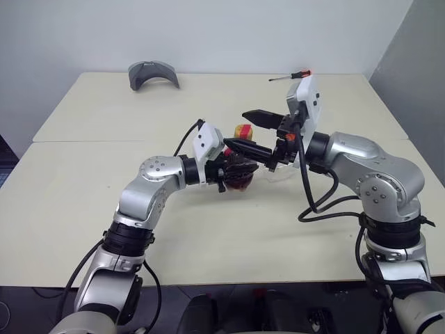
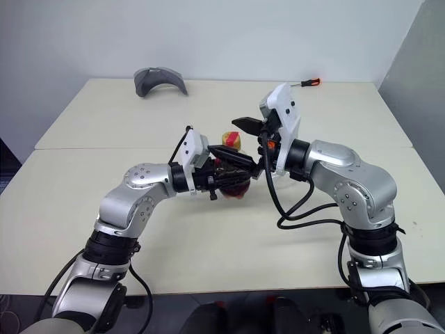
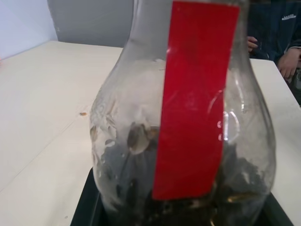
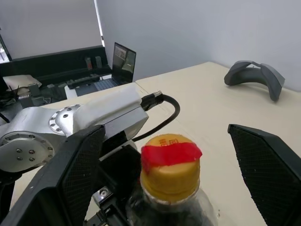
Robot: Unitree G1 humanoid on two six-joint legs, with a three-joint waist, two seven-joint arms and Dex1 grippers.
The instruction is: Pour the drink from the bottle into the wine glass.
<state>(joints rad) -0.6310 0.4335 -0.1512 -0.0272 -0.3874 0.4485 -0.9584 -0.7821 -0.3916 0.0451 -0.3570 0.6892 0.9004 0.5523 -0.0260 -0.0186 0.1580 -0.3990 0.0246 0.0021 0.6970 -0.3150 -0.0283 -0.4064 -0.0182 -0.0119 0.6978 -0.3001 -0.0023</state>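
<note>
My left gripper (image 1: 233, 172) is shut on the bulbous body of the small clear bottle (image 3: 188, 141), holding it upright well above the table. The dark drink (image 1: 240, 183) sits low in the bottle. A strip of red tape runs up its side, and another crosses its yellow cap (image 4: 171, 165). My right gripper (image 1: 252, 132) is open, with one finger on each side of the cap, apart from it. The wine glass is mostly hidden behind my right wrist; a faint clear curved edge (image 1: 278, 179) shows on the table there.
A grey curved object (image 1: 153, 73) lies at the table's far left edge. A red-handled screwdriver (image 1: 292, 75) lies at the far edge to the right. A seam (image 1: 90, 141) crosses the tabletop. A person's hands (image 3: 287, 61) show beyond the table, and a laptop (image 4: 123, 59) stands on a desk.
</note>
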